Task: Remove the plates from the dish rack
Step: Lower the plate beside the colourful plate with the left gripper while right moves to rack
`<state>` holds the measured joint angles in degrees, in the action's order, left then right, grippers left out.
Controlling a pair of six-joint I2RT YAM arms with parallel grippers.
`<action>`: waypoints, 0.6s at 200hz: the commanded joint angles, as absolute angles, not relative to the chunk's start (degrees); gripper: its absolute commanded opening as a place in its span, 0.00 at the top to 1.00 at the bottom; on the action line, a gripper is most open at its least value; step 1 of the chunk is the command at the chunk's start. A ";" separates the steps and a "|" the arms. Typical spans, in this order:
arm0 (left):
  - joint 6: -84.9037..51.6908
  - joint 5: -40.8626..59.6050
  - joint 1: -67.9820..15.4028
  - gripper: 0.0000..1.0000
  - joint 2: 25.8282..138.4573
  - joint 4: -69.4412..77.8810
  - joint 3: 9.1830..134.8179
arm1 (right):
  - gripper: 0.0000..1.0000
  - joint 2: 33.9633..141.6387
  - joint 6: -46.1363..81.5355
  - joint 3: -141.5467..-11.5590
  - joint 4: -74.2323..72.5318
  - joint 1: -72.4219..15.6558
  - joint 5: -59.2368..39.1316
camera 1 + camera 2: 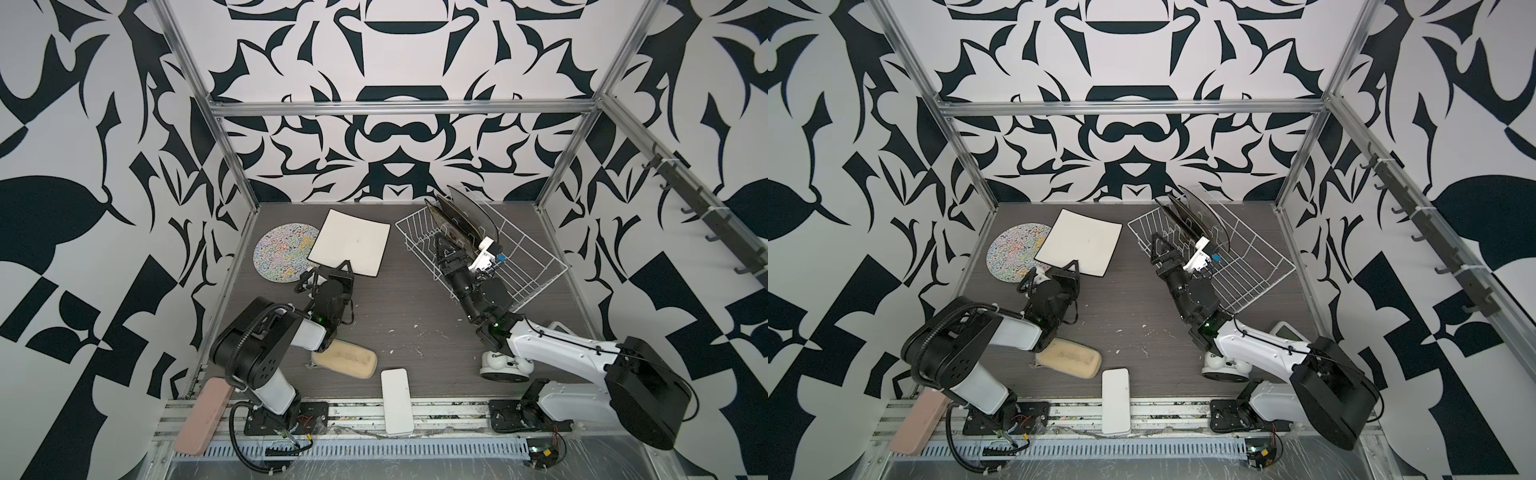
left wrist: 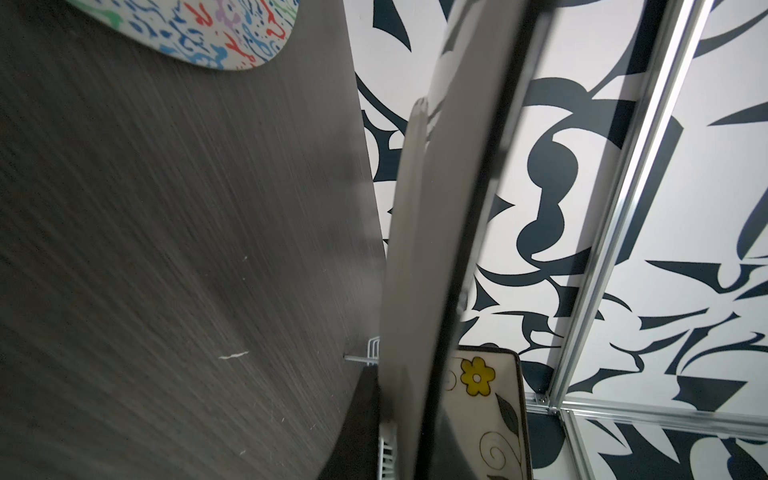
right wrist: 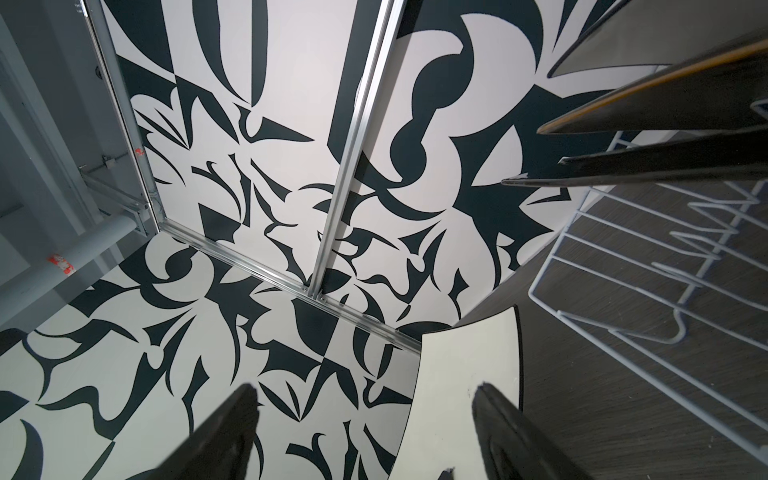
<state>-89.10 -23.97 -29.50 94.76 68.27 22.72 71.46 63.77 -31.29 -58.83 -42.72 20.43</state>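
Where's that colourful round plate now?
In both top views the round plate lies flat at the left of the table, beside the white square plate.

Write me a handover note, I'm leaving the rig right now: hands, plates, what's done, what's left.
Left hand: shut on the square plate at its edge, next to the round plate on the table.
Right hand: open, empty, at the rack near the dark plates.
Done: round and square plates out of the rack.
To do: release the square plate; unload the dark plates.

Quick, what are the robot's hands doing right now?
Left gripper: closed, holding the square plate by its edge.
Right gripper: open, holding nothing.
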 commanded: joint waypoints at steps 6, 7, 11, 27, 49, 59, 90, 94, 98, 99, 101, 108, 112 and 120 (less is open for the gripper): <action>-92.92 -26.77 -30.56 1.00 95.79 81.74 26.99 | 0.16 70.03 62.15 -31.68 -59.15 -42.46 21.11; -92.95 -26.83 -30.57 1.00 95.88 81.74 27.03 | 0.16 70.04 62.15 -31.70 -59.15 -42.46 21.06; -93.15 -27.26 -30.67 1.00 96.16 81.78 27.11 | 0.15 70.13 62.21 -31.71 -59.02 -42.45 21.03; -92.73 -28.73 -31.19 1.00 96.42 81.74 27.00 | 0.16 69.79 61.96 -31.73 -58.23 -42.45 21.01; -92.85 -30.41 -31.86 1.00 96.98 81.73 27.14 | 0.15 69.18 61.38 -32.07 -56.27 -42.36 21.01; -93.51 -30.66 -32.06 1.00 97.61 81.74 27.52 | 0.15 68.92 61.25 -32.27 -55.60 -42.36 20.98; -96.79 -31.37 -32.53 1.00 100.72 81.74 28.52 | 0.15 68.75 60.66 -32.95 -54.03 -42.36 20.75; -97.00 -31.44 -32.55 1.00 101.01 81.74 28.68 | 0.15 68.74 60.66 -33.00 -53.90 -42.36 20.72; -97.11 -31.49 -32.65 1.00 101.41 81.74 28.88 | 0.16 68.78 60.66 -33.03 -53.81 -42.36 20.74; -97.12 -31.48 -32.67 1.00 101.50 81.74 28.94 | 0.15 68.80 60.65 -33.08 -53.80 -42.36 20.74; -97.18 -31.45 -32.65 1.00 101.69 81.74 29.05 | 0.15 68.88 60.58 -33.10 -53.75 -42.36 20.68; -97.40 -31.38 -32.69 1.00 102.22 81.72 29.29 | 0.16 68.90 60.65 -33.00 -53.64 -42.36 20.62; -97.56 -31.42 -32.71 1.00 102.52 81.74 29.40 | 0.16 68.87 60.73 -33.04 -53.54 -42.36 20.59; -97.68 -31.47 -32.86 1.00 103.01 81.74 29.58 | 0.15 68.73 60.63 -33.04 -53.37 -42.32 20.58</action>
<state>-95.74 -28.75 -32.42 102.87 69.54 26.15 70.06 62.06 -31.31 -53.15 -42.70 20.40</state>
